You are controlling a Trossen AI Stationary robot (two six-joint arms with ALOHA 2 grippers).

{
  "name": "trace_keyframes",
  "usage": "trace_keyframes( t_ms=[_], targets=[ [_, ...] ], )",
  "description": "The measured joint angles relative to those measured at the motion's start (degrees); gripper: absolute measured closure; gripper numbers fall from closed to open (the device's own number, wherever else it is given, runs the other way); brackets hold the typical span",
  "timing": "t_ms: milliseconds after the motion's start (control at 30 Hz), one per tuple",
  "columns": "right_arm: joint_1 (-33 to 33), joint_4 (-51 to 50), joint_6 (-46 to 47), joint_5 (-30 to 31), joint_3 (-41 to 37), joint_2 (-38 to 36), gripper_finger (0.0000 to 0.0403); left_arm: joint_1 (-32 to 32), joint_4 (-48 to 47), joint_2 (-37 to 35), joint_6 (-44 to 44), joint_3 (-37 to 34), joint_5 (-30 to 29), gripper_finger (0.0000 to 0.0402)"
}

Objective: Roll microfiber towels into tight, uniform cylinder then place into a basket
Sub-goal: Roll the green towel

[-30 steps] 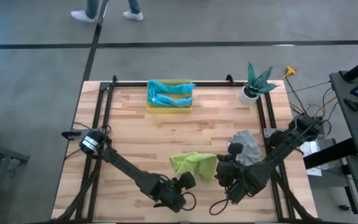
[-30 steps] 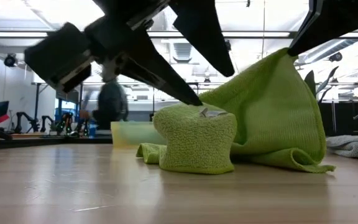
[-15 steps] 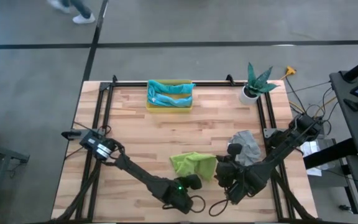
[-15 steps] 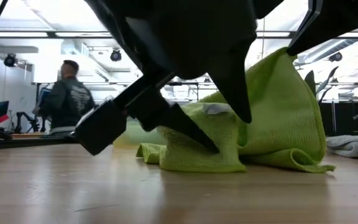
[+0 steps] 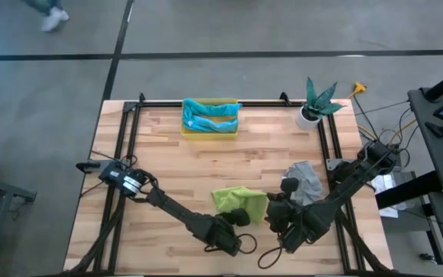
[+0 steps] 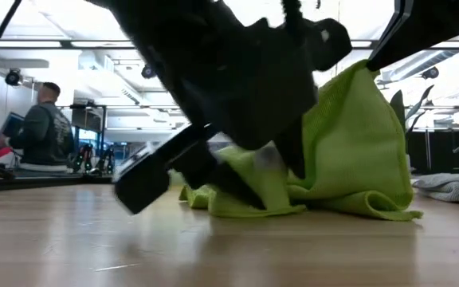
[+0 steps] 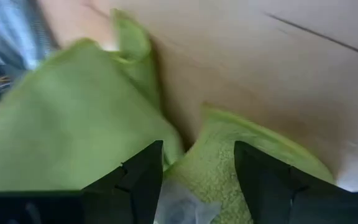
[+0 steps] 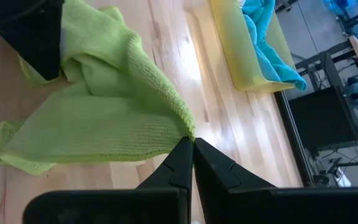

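the lime green towel [image 5: 239, 199] lies bunched on the near half of the wooden table [image 5: 168, 169], a little right of centre. the right gripper [image 8: 192, 144] has its fingers pressed together on one corner of that towel and lifts it, so in the low view the cloth rises to a peak on the right and slopes down to the boards. the left gripper [image 7: 194, 163] sits at the towel's near edge with its fingers apart, a thick fold of green cloth lying between them; whether they press on it i cannot tell. the grey towel [image 5: 304, 178] lies crumpled just beyond the right arm, near the table's right rail and close to the green one. the basket [image 5: 209, 128] stands at the far edge, centre-left, with the teal towel [image 5: 210, 110] and the light blue towel [image 5: 208, 121] inside it. a broad strip of bare boards lies between the basket and the green towel, and the whole left part of the table is bare apart from the left arm crossing it. a white plant pot [image 5: 308, 115] stands at the far right corner. in the low view a person [image 6: 41, 135] stands in the room behind
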Motion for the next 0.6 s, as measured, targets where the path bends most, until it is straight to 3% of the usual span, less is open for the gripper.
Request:
trace_keyframes(
  t_ms=[267,600],
  targets=[
    [0.0,2.1,-2.2,0.0,0.0,0.0,0.0394,0.0,0.8,-0.1,-0.1,-0.5,-1.1,0.0230],
    [0.0,3.0,-3.2,0.0,0.0,0.0,0.0394,0.2,1.9,1.7,-6.0,-0.9,4.5,0.0309]
  ],
)
